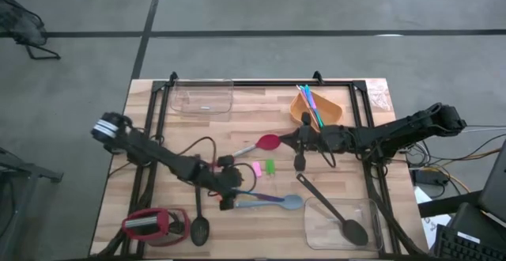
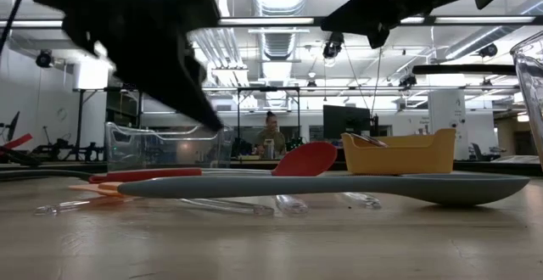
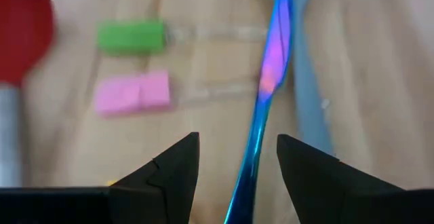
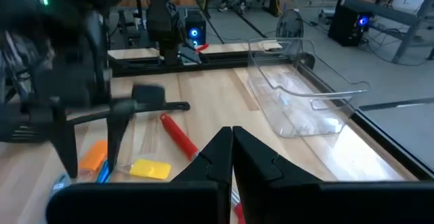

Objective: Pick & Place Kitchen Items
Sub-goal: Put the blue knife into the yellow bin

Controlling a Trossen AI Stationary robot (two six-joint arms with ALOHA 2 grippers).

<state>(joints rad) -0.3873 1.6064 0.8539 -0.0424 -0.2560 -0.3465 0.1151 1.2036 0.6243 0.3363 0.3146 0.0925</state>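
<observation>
My left gripper (image 1: 230,196) (image 3: 237,139) is open just above the table. Its fingers stand on either side of a thin blue-purple stick (image 3: 270,75) without touching it. The stick lies beside the grey-blue spoon (image 1: 273,202) (image 3: 306,88). A pink piece (image 3: 132,93) and a green piece (image 3: 130,36) lie close by. My right gripper (image 1: 289,141) (image 4: 232,133) is shut and empty, raised over the red-headed spatula (image 1: 267,142) (image 4: 178,134). One black spoon (image 1: 199,223) lies at the near edge. Another black spoon (image 1: 341,220) lies in a clear tub. Yellow (image 4: 150,170) and orange (image 4: 95,155) pieces lie near the left gripper.
An orange tub (image 1: 328,112) holding several coloured sticks stands at the far right. A clear tub (image 1: 204,99) stands at the far left, another (image 1: 371,225) at the near right. A squat red-and-black object (image 1: 154,223) sits at the near left. A person shows in the room behind (image 2: 271,136).
</observation>
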